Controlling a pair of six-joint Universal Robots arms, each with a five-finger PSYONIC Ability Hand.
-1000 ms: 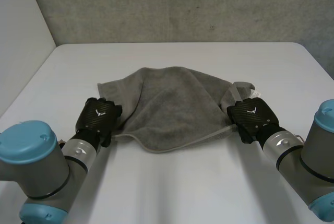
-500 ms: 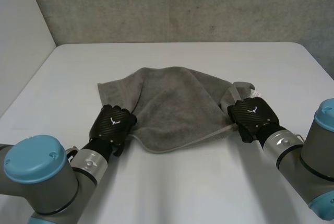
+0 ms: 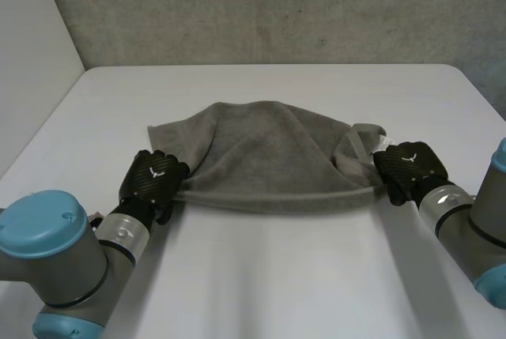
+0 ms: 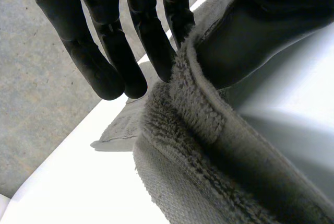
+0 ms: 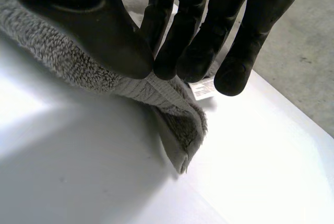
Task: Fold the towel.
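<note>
Tension is running along the near hem of the grey terry-cloth towel [image 3: 261,157], which is lying loosely spread in the middle of the white table [image 3: 261,276], because the two hands are holding its near corners apart. The left hand [image 3: 154,177] is pinching the near left corner, with the thick hem caught between its thumb and the side of one straight finger while the other fingers are hanging free. The right hand [image 3: 409,167] is pinching the near right corner between thumb and fingertips, just beside a small white label [image 5: 202,88] at that end. Both grips are sitting low, close to the tabletop, so the far part is resting on the table while the front edge is being drawn straight. That looks like preparation for carrying the near edge over to the far one.
</note>
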